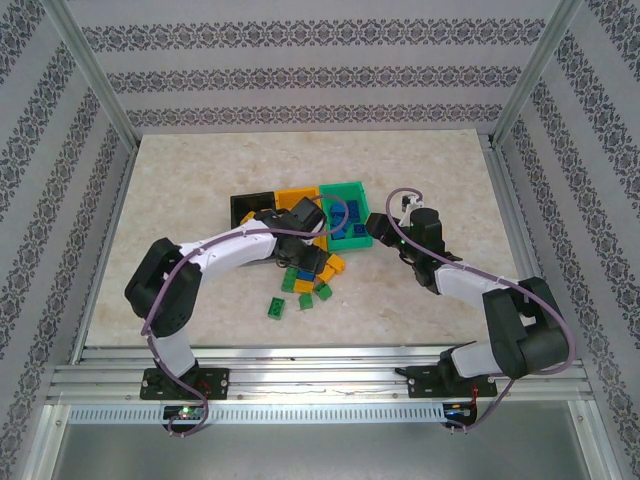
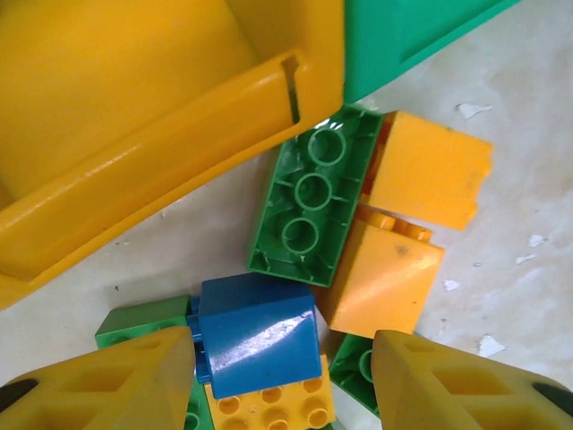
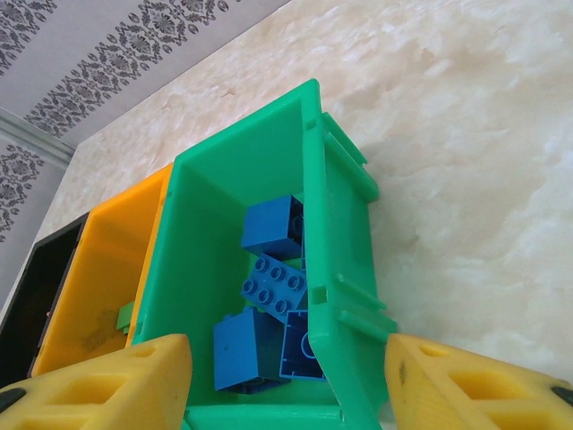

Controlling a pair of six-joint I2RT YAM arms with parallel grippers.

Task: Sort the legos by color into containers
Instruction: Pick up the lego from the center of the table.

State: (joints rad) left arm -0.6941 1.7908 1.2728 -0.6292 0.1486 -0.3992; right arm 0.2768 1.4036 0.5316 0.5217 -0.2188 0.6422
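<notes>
Left gripper [image 2: 283, 358] straddles blue lego [image 2: 255, 331]; right wrist: more in green bin [image 3: 333, 224].

The green bin [image 3: 224, 179] is made of smooth plastic, with a soft shine along its rim. The blue bricks [image 3: 273, 228] inside it are glossy plastic. Touching the green bin, the orange-yellow bin [image 2: 134, 134] is the same smooth plastic, slightly duller. Just beside the green bin, a loose blue brick [image 2: 260, 327] shows a bright white reflection, while a green brick [image 2: 313, 202] looks more matt. The table [image 1: 200, 180] under the green bin looks like pale matt stone with small white flecks.
</notes>
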